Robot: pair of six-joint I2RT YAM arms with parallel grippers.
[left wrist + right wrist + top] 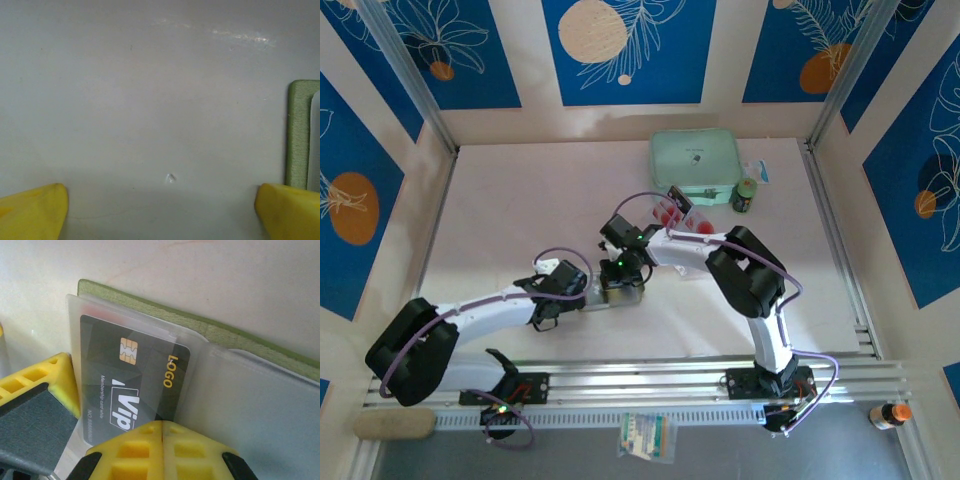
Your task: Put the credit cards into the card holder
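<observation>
Card holder (240, 340): one, olive-green woven fabric, lying open on the pale bench (150, 90). Clear plastic sleeves are fixed inside it; two sleeve pages can be made out in the right wrist view.

Black card (135, 385): one, with a gold chip, "LOGO" in yellow and "VIP" in white. Its upper part sits under the left sleeve, its lower edge at the tool tips.

Right tool (162, 432): clenched, yellow fingers pressed together at that lower edge. Cannot tell whether the card is pinched between them.

Left tool (160, 205): released, fingers spread wide and low over bare bench. The holder's green edge is just beside its right finger.

Top view: two arms, tools meeting mid-bench. More cards (672, 210) with red round marks lie toward the far side, number not readable. Just behind them is one mint-green case (695, 160), with one small dark jar (745, 195) beside it.
</observation>
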